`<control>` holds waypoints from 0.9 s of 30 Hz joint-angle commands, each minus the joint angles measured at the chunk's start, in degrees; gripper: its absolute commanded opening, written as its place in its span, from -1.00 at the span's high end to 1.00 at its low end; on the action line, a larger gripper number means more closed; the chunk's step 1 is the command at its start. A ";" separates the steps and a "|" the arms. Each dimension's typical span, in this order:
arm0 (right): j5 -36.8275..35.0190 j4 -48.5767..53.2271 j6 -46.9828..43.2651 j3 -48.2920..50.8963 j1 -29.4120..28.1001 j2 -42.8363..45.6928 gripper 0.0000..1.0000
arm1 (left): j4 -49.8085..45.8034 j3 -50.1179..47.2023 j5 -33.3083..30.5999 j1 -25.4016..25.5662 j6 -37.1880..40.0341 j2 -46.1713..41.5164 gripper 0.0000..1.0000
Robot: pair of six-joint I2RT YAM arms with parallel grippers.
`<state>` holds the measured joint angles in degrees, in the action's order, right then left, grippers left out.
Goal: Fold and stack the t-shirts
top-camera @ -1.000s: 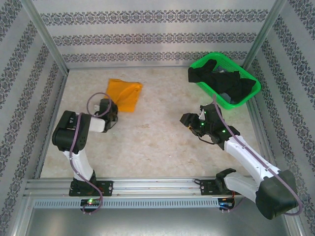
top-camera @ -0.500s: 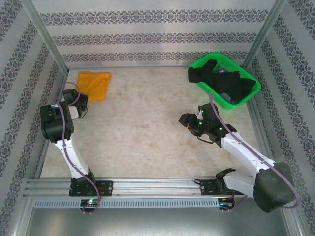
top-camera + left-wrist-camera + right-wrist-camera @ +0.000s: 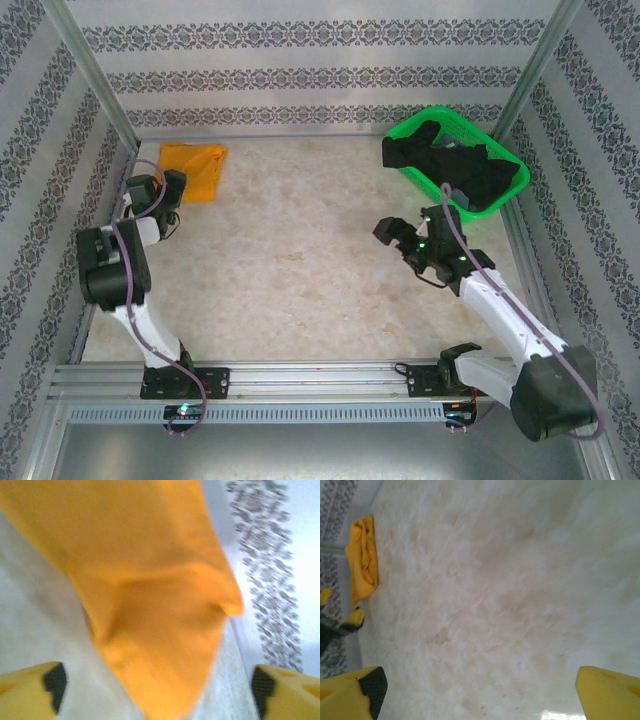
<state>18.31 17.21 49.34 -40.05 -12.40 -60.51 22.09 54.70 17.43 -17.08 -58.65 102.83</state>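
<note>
Snagging is the worry from above: the left claw sits just beside the folded orange shirt in the far left corner of the counter, and the right claw hangs near the basket, whose tangled black shirts could lift out clumped. Left wrist view: the left claw spread wide, gripping nothing (orange shirt right under it, easily dragged open). Right wrist view: the right claw equally wide, empty, over bare counter.
</note>
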 commanded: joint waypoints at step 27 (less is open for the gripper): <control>-32.80 -56.73 -44.46 17.49 8.36 -15.89 -0.95 | 16.17 -32.25 -32.47 16.79 56.04 -24.70 -1.00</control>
<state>-16.34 -26.30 8.82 -20.91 -4.60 -73.49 18.70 21.74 -21.67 1.89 -9.21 74.59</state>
